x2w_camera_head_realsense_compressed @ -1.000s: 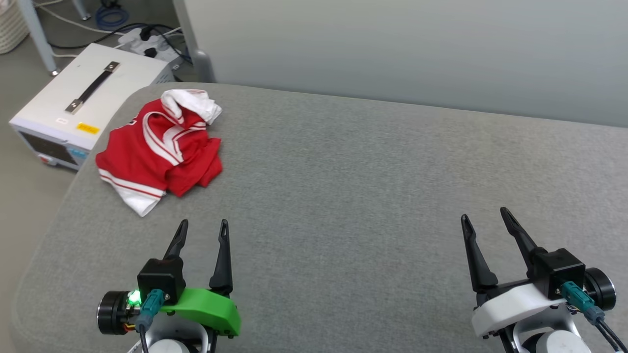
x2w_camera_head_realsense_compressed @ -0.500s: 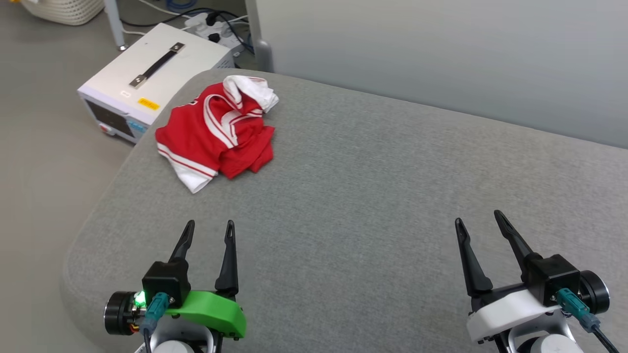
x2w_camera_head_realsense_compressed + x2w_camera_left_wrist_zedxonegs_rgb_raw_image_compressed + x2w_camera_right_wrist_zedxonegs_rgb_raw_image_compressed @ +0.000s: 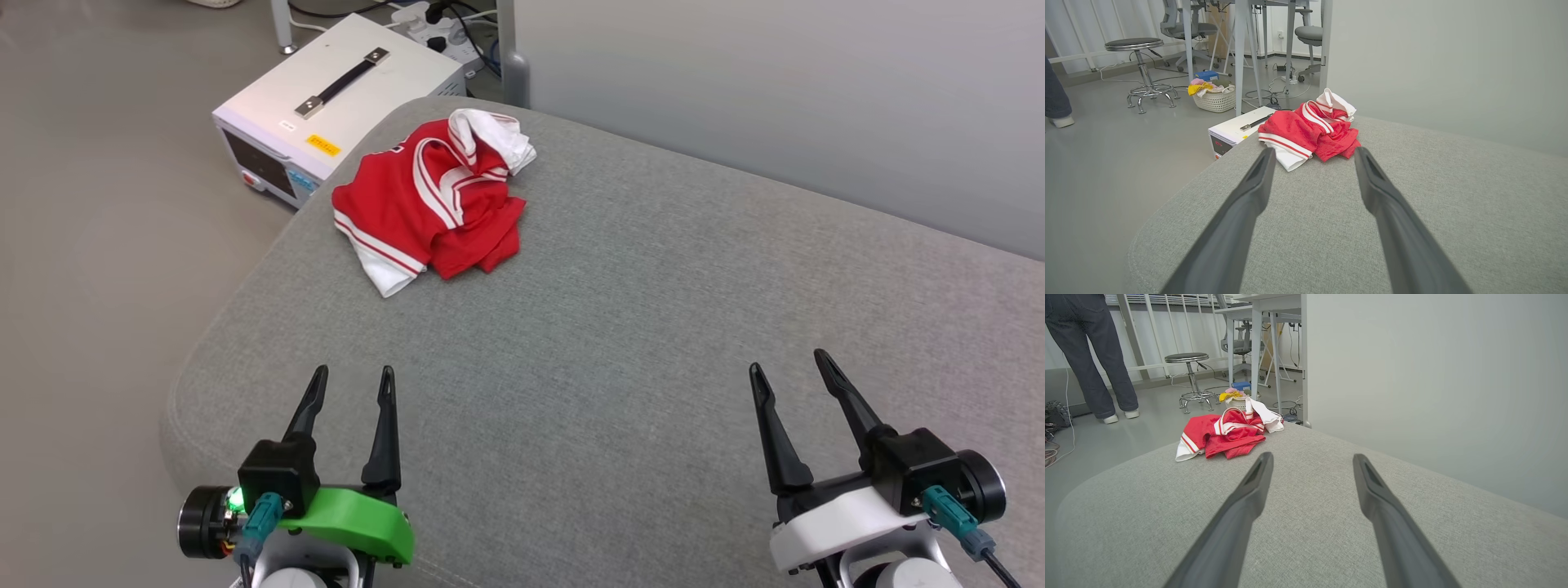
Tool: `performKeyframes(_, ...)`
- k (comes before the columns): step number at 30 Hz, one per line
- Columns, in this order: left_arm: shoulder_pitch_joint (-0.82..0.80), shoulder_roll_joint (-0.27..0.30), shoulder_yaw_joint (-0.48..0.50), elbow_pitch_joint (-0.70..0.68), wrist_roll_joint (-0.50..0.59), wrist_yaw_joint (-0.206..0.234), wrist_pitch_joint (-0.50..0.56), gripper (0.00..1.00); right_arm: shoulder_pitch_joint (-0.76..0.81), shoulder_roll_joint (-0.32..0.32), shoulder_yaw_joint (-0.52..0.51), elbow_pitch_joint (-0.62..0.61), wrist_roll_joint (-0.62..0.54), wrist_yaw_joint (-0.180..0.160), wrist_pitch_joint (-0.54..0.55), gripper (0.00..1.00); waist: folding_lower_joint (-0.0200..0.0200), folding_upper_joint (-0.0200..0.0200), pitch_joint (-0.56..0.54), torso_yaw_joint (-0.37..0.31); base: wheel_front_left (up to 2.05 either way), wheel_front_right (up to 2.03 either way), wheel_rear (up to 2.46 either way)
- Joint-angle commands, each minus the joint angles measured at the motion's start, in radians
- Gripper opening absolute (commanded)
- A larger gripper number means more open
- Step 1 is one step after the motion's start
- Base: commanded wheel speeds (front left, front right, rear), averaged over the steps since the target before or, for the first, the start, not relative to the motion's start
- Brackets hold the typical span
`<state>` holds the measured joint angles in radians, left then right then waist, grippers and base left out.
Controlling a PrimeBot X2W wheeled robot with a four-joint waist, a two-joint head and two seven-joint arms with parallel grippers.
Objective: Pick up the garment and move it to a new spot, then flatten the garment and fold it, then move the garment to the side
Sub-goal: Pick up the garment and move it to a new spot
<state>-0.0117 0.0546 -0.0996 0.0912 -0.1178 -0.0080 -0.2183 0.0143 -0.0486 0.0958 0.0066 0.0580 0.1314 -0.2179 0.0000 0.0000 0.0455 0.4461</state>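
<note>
High above the bench (image 3: 653, 327), the head camera looks forward and down, well back from the garment (image 3: 424, 204). The left wrist camera rides low over the bench behind the left gripper (image 3: 353, 371), aimed straight at the garment from nearer in. The right wrist camera, equally low behind the right gripper (image 3: 786, 361), sits farther from the garment and faces past its right side. All three share the garment, the bench around it and the wall (image 3: 775, 98) beyond.
</note>
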Motion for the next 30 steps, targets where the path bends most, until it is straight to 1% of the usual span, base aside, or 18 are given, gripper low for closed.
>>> performKeyframes(1, 0.012, -0.004, -0.005, 0.005, -0.013, -0.001, -0.01, 1.0, 0.008, -0.002, 0.003, 0.003, 0.01, -0.001, -0.011, 1.0, 0.0, 0.0, 0.003, 0.016, 0.0, 0.0, 0.0)
performKeyframes(16, 0.017, -0.004, -0.013, 0.026, -0.04, 0.001, -0.041, 1.0, 0.009, -0.002, 0.016, 0.003, 0.015, -0.001, -0.042, 1.0, 0.0, 0.0, 0.016, 0.071, 0.0, 0.0, 0.0)
performKeyframes(20, 0.006, -0.004, -0.011, 0.046, -0.04, -0.01, -0.043, 1.0, 0.001, -0.002, 0.019, -0.004, 0.001, -0.001, -0.044, 1.0, 0.0, 0.0, 0.043, 0.059, 0.0, 0.0, 0.0)
performKeyframes(23, -0.026, -0.004, 0.001, 0.054, -0.032, -0.031, -0.043, 1.0, -0.009, -0.002, 0.019, -0.012, -0.017, -0.001, -0.044, 1.0, 0.0, 0.0, 0.074, 0.038, 0.0, 0.0, 0.0)
performKeyframes(25, -0.055, -0.001, 0.005, 0.078, -0.021, -0.053, -0.043, 1.0, -0.016, -0.002, 0.019, -0.016, -0.029, -0.001, -0.044, 1.0, 0.0, 0.0, 0.098, 0.022, 0.0, 0.0, 0.0)
performKeyframes(28, -0.122, 0.017, 0.007, 0.128, -0.028, -0.087, -0.043, 1.0, -0.03, -0.009, 0.023, -0.025, -0.043, -0.001, -0.044, 1.0, 0.0, 0.0, 0.14, -0.005, 0.0, 0.0, 0.0)
performKeyframes(30, -0.191, 0.047, -0.003, 0.185, -0.036, -0.104, -0.043, 1.0, -0.041, -0.018, 0.026, -0.035, -0.049, -0.001, -0.044, 1.0, 0.0, 0.0, 0.172, -0.027, 0.0, 0.0, 0.0)
